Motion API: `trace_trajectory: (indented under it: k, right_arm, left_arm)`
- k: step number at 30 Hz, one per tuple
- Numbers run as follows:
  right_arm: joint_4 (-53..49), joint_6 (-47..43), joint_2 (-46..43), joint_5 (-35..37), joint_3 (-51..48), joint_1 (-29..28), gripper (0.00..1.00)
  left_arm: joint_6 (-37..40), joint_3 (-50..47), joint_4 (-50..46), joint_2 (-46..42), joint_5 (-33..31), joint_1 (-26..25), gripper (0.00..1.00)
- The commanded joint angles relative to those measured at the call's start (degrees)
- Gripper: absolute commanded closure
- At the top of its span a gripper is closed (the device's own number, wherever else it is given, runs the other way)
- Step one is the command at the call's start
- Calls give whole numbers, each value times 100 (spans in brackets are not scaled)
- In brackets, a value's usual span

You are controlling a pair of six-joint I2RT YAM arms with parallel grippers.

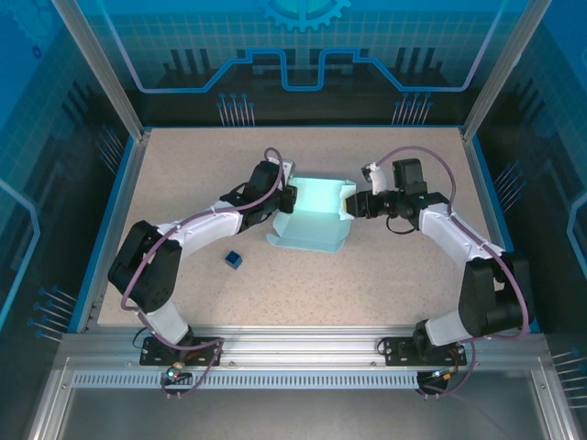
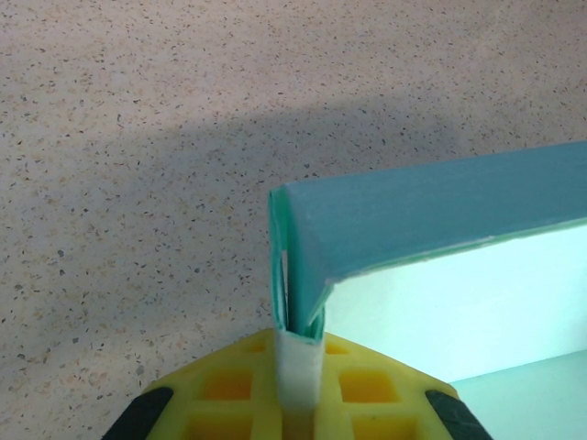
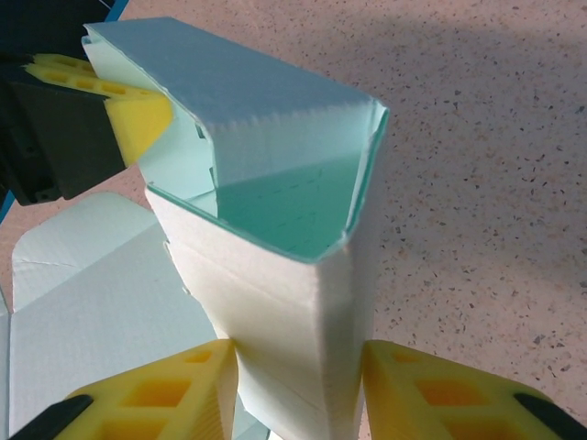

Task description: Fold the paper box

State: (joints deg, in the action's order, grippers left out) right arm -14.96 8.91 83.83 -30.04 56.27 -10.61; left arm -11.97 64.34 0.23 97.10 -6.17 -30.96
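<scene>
The paper box [image 1: 316, 218] is pale light-blue card, partly folded, in the middle of the table. Its side walls stand up and a flat flap lies toward the front. My left gripper [image 1: 292, 198] holds the box's left end. In the left wrist view its yellow fingers [image 2: 229, 390] are shut on a doubled card edge [image 2: 295, 302] of the box wall [image 2: 440, 206]. My right gripper [image 1: 352, 205] is at the right end. There the yellow fingers [image 3: 165, 390] press both sides of the folded end wall [image 3: 293, 312], and the left arm's yellow finger [image 3: 138, 115] shows at the far corner.
A tiny dark blue cube [image 1: 233, 260] lies on the speckled table [image 1: 385, 284] in front of the left forearm. A blue rim [image 1: 110, 215] and metal frame posts [image 1: 96, 64] border the work area.
</scene>
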Motion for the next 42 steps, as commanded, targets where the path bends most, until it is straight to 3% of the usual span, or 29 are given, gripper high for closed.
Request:
trace_trajectory:
  k: [1, 4, 10, 18, 27, 33, 37, 42]
  right_arm:
    - [256, -69, 89, -60, 266, -91, 61]
    - [181, -86, 124, 331, 301, -268, 61]
    - [-22, 166, 91, 1822, 368, -752, 61]
    - [-1048, 768, 443, 4748, 966, -1577, 67]
    - [-1656, 1015, 873, 6175, 1377, -1962, 81]
    - [-2237, 1399, 1233, 7178, 1688, -2188, 84]
    - [-2375, 1550, 1385, 7414, 1760, -2259, 85]
    - [-2173, 1383, 1245, 7024, 1773, -2262, 80]
  left_arm:
    - [56, 44, 37, -145, 402, -106, 97]
    - [40, 51, 31, -163, 386, -116, 97]
    - [10, 87, -14, -143, 322, -147, 97]
    - [11, 131, -58, -104, 258, -175, 97]
    - [6, 92, -32, -156, 201, -182, 97]
    - [-1, 70, 12, -139, 160, -183, 97]
    - [-24, 78, 17, -112, 160, -185, 97]
    - [-16, 86, -1, -78, 73, -189, 97]
